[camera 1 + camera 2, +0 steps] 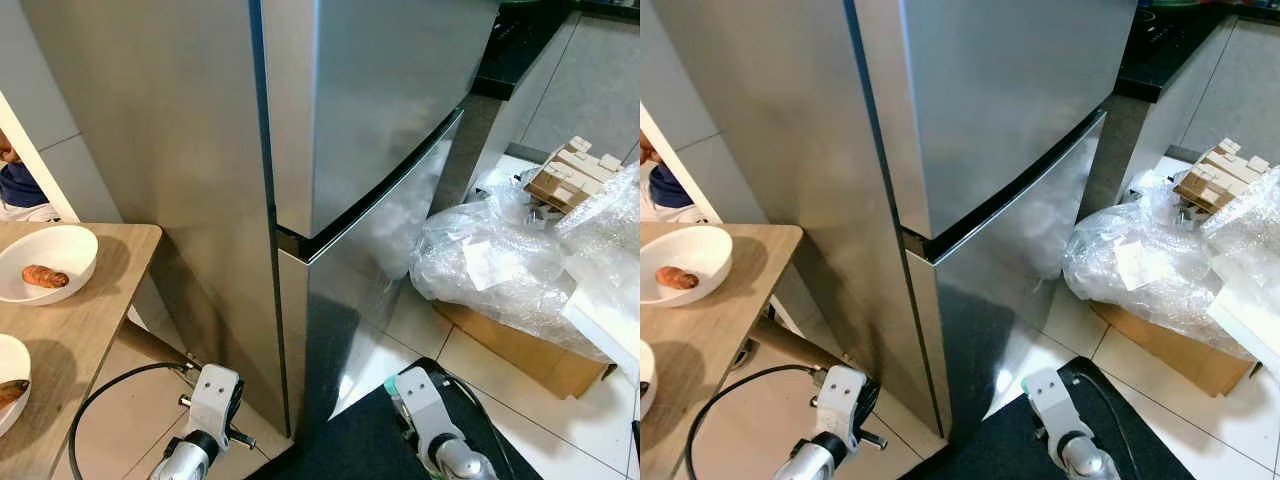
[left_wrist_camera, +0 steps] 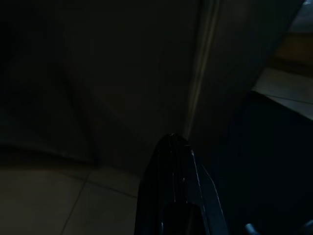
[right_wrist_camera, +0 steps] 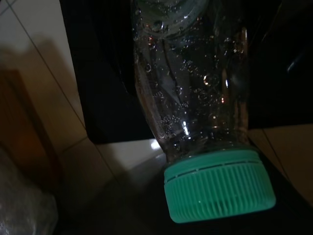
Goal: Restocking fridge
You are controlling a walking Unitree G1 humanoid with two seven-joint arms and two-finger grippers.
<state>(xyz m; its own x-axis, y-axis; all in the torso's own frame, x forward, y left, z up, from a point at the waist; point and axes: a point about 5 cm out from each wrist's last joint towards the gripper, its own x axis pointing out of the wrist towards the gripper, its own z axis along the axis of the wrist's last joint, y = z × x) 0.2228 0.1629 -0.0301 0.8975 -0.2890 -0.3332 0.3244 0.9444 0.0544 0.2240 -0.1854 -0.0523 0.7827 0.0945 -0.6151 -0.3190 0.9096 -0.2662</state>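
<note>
- My right hand (image 3: 195, 29) holds a clear bottle (image 3: 195, 88) with a green cap (image 3: 217, 188), well above the floor.
- The fridge (image 1: 380, 110) is shut.
- My left hand (image 2: 178, 196) hangs low; I cannot tell if it is open.
- I think I should open the door first, with my left hand.

White bowl (image 1: 45, 262) on wooden table (image 1: 75, 340); plastic-wrapped cardboard box (image 1: 520, 350) on floor.
</note>
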